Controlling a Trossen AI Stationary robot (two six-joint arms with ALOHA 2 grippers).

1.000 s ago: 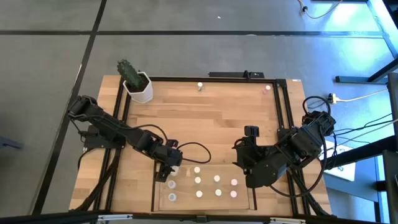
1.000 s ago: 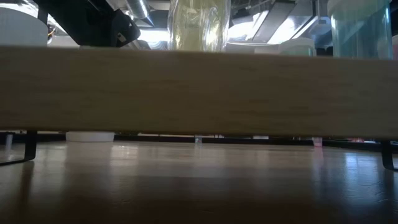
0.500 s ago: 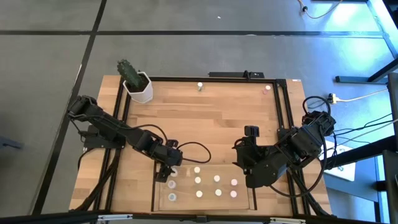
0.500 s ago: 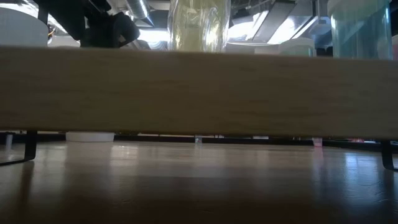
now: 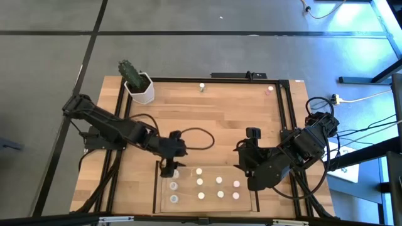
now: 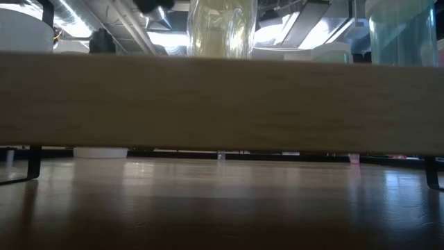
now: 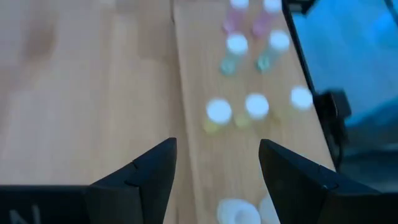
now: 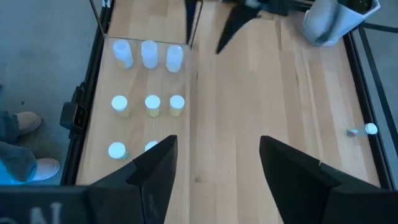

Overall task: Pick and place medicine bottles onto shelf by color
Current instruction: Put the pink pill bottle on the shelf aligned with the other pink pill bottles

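Our left hand (image 5: 168, 168) hangs fingers apart, empty, at the shelf's (image 5: 254, 199) ten o'clock corner, the right hand (image 5: 246, 152) likewise at its two o'clock corner. A loose medicine bottle (image 5: 201, 86) at the tabletop's (image 5: 207, 119) twelve o'clock looks light, tippy; we'd pinch its body below the cap.

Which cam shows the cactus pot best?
High view: the cactus pot shows whole at the table's far left corner. Right wrist view catches only its white side; low view a white sliver; left wrist view nothing.

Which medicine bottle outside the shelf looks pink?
The medicine bottle at the table's far right corner has the pink tint; the other loose bottle, at the far edge's middle, looks white.
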